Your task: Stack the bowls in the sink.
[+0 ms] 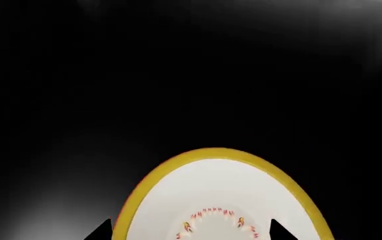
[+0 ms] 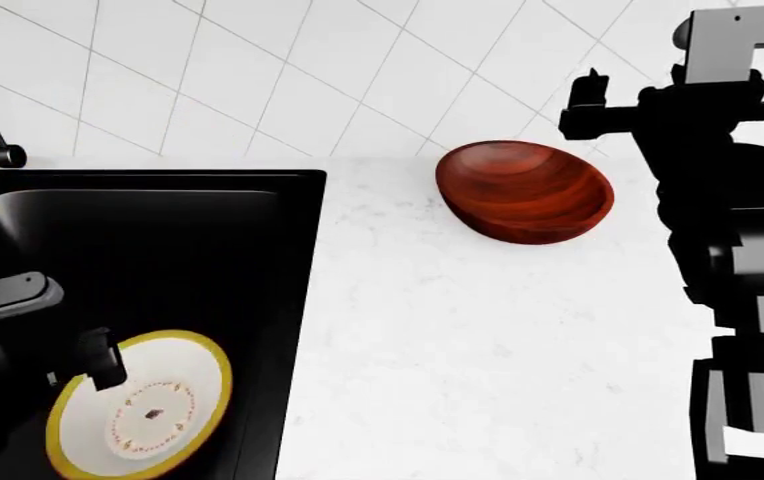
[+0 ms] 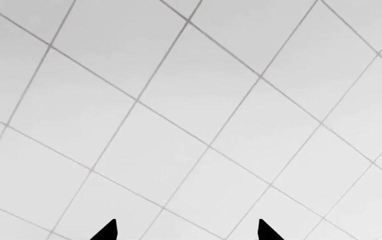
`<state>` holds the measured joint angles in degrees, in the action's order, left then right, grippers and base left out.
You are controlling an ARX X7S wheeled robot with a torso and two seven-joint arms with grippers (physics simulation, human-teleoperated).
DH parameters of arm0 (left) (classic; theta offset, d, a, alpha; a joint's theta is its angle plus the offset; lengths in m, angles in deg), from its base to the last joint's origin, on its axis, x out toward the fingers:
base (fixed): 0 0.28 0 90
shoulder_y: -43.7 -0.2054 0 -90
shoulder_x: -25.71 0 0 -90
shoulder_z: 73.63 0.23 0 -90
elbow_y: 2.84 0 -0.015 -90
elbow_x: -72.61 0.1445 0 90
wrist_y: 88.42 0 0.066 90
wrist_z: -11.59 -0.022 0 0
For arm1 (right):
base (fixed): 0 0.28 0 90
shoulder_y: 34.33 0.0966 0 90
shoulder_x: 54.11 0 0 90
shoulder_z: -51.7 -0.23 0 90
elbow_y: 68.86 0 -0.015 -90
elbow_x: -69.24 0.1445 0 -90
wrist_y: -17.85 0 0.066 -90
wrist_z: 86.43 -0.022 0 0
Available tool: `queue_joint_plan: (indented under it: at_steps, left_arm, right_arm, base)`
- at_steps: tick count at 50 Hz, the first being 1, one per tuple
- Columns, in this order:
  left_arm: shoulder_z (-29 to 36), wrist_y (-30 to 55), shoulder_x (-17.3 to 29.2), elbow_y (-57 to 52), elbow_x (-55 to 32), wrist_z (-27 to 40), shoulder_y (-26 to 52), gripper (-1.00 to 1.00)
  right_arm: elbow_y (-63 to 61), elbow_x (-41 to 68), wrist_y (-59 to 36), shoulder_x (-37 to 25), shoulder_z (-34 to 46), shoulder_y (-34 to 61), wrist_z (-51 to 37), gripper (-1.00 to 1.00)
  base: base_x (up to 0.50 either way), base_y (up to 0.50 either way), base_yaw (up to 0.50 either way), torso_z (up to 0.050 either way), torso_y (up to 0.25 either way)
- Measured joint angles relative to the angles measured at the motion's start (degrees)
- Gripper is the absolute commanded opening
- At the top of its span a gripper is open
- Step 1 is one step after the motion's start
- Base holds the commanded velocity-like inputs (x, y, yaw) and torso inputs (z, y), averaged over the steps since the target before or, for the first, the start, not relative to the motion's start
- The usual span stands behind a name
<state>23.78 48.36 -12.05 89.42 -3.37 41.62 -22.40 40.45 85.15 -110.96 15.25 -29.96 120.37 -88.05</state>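
The white bowl lies flat on the floor of the sink, near its front right corner, at about 7 o'clock in the head view. The left end effector hangs over the bowl's far-left rim; in the left wrist view its two black tips show wide apart, straddling the bowl's inner red marks, with nothing between them. Whether a tip touches the rim cannot be told.

The wood bowl sits upright on the white surface, at about 1 o'clock, well apart from the sink. The right end effector is raised beside it, toward the tiled wall. Its wrist camera sees only tiles, and its two tips stand well apart, so it is open and carries nothing.

The step in hand looks like fetching the wood bowl. To do it well, the right arm should tilt down until the bowl enters its wrist view, then pinch the rim at the side nearest the arm, one tip inside and one outside. The glossy curved wall may slip, so a deep bite on the rim seems wise. The left arm should first clear the white bowl, leaving room to lower the wood bowl squarely into it.
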Motion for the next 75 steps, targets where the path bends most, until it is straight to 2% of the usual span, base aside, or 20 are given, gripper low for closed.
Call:
queue_joint_plan:
  at_steps: [18,30,39,52,62,75]
  left_arm:
    - [-1.40,3.60,3.34,-11.46,-4.89,2.89,4.74,1.00]
    - [0.76,8.41,2.26,-15.74,-9.12,5.06,15.89,1.00]
    - [5.10,13.54,-1.70,-15.21,-10.99,6.08,28.44,1.00]
    - [12.64,17.53,-10.25,-9.57,-7.22,3.09,43.14,1.00]
    - [17.77,18.35,-16.40,-5.25,-3.31,-0.15,49.87,1.00]
    - [23.39,17.63,-22.80,0.13,1.87,-4.37,54.91,1.00]
  right_arm:
    - [-2.71,0.89,-1.52,-0.47,-0.59,-0.62,-0.52,1.00]
    - [-6.07,1.74,-3.59,-1.45,-1.49,-1.49,-1.19,1.00]
    - [-9.97,2.56,-6.17,-3.04,-2.61,-2.49,-1.87,1.00]
    - [-16.61,4.02,-11.24,-6.25,-4.84,-3.79,-2.88,1.00]
    - [-21.47,5.33,-14.94,-8.79,-7.17,-5.20,-3.54,1.00]
    - [-26.19,6.73,-18.38,-11.48,-10.08,-7.23,-4.14,1.00]
  base:
    - [0.00,0.00,0.00,0.000,0.000]
    - [0.00,0.00,0.00,0.000,0.000]
    - [0.00,0.00,0.00,0.000,0.000]
    - [0.00,0.00,0.00,0.000,0.000]
    - [0.00,0.00,0.00,0.000,0.000]
    - [0.00,0.00,0.00,0.000,0.000]
